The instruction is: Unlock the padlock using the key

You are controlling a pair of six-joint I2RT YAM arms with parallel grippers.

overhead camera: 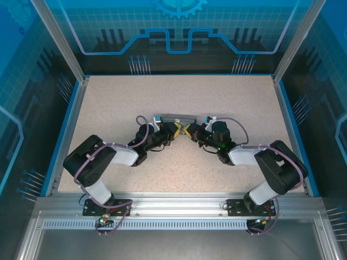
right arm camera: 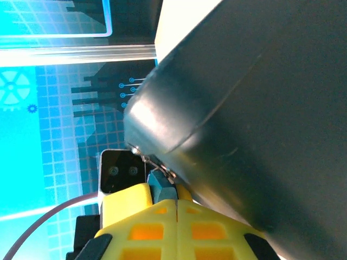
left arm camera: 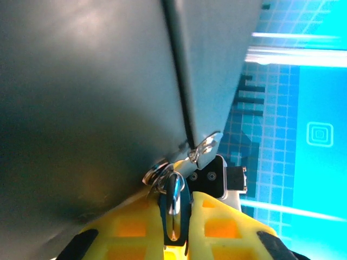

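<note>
Speckled beige table (overhead camera: 217, 97) — that is the ground for all of this, with both arms reaching in from the near edge so that their yellow-fingered ends almost meet at its middle. Just behind them sits a dark grey box (overhead camera: 176, 117), and both wrist cameras are pressed right up against its side.

The left gripper (overhead camera: 176, 131) has its jaws drawn nearly together, pinching the padlock (left arm camera: 173, 203), a narrow dark body with a shiny curved metal bar standing between the two yellow fingers. At the top of the padlock a silver ring (left arm camera: 154, 174) lies against the box, and a small bright metal hasp (left arm camera: 206, 147) sticks out from the box seam just beside it.

The right gripper (overhead camera: 188, 131) has its jaws pressed fully together, with a small blue-grey piece (right arm camera: 161, 187) at their tips, close under the box edge.

As for the key (left arm camera: 161, 188), the left wrist view is cramped, but a brownish sliver touching the ring, just above the left fingertips, may be it.
</note>
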